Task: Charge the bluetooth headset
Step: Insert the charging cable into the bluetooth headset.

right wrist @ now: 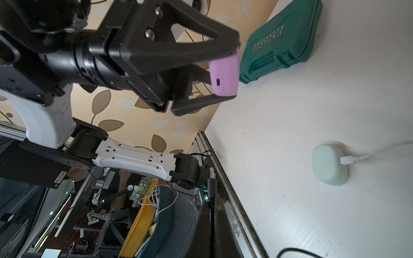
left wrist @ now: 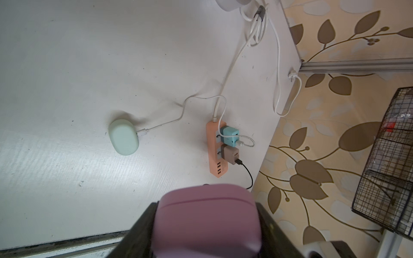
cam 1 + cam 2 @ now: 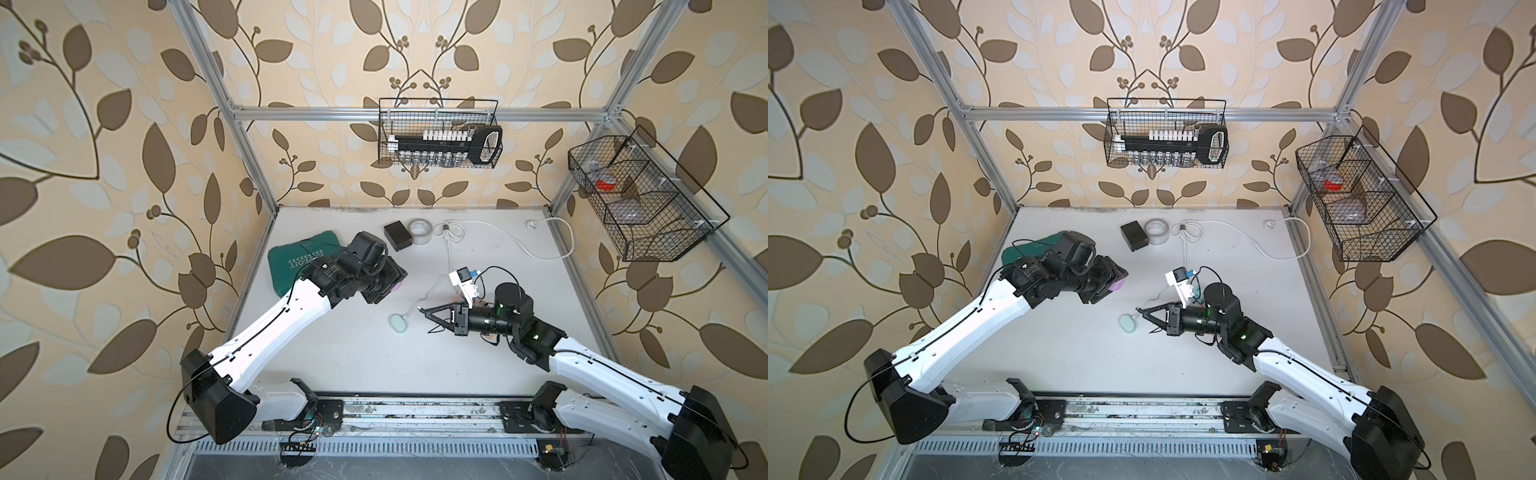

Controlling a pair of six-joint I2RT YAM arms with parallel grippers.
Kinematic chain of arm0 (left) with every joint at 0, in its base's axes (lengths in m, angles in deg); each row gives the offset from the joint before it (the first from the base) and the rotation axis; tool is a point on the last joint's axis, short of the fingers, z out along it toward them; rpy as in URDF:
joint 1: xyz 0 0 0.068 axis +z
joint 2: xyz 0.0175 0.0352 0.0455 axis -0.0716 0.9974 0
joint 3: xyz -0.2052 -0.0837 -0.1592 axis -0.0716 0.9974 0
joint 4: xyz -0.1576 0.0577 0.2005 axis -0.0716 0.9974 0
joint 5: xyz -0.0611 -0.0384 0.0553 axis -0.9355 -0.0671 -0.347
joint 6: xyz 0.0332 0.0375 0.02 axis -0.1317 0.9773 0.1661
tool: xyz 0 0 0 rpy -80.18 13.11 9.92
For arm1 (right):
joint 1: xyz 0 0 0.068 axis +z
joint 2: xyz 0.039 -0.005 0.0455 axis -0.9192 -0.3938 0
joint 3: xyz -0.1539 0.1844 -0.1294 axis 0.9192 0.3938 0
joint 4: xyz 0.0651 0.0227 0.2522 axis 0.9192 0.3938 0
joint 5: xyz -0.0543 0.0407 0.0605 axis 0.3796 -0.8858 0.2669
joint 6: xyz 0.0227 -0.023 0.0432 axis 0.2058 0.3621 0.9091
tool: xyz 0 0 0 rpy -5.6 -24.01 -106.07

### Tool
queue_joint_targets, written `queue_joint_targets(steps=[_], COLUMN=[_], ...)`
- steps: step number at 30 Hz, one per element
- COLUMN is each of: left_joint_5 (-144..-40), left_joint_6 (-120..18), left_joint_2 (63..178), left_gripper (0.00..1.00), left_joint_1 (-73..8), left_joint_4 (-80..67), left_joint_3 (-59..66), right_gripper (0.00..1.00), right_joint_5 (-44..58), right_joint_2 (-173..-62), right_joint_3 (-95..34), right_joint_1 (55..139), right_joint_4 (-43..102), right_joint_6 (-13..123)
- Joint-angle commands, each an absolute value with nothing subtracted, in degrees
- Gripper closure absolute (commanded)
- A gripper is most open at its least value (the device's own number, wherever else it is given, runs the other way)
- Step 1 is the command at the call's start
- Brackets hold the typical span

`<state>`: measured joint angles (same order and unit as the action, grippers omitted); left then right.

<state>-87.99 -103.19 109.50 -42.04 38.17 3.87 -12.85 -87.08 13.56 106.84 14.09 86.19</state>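
The left gripper [image 1: 224,72] clamps the pink case [image 2: 207,220] aloft, left of centre, its port [image 1: 218,82] facing the right gripper [image 3: 420,310] — closed on the black plug [image 1: 211,182] — so line plug and port up squarely, then push in gently.

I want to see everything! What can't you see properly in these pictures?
- Top views: left gripper hides most of the lilac plastic earbud case.
- Top views: right arm covers most of the peach plastic power strip.
- Right wrist view: black plug in right gripper is blurred.
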Motion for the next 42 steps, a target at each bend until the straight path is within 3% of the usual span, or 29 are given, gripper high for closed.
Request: queue_joint_targets(steps=[1,19,42], left_joint_5=[-85.22,-80.91,-80.08], left_joint_6=[-102.85,-105.01,-105.97], left_joint_2=[106.46,102.91,103.52], left_gripper=[0.54,0.55,0.56], left_joint_1=[-43.16,-43.74,-43.83], left_joint_4=[35.18,37.15,37.80], left_joint_3=[5.74,6.57,5.55], right_gripper=[0.98,0.98,0.98], right_joint_5=[-9.61,7.35,8.75], right_joint_2=[-88.57,-95.03,-102.56], right_joint_3=[10.78,7.17,3.18], right_joint_1=[107.15,115.31,116.93], right_joint_4=[9.08,4.86,-0.05], right_joint_6=[86.35,84.47,84.64])
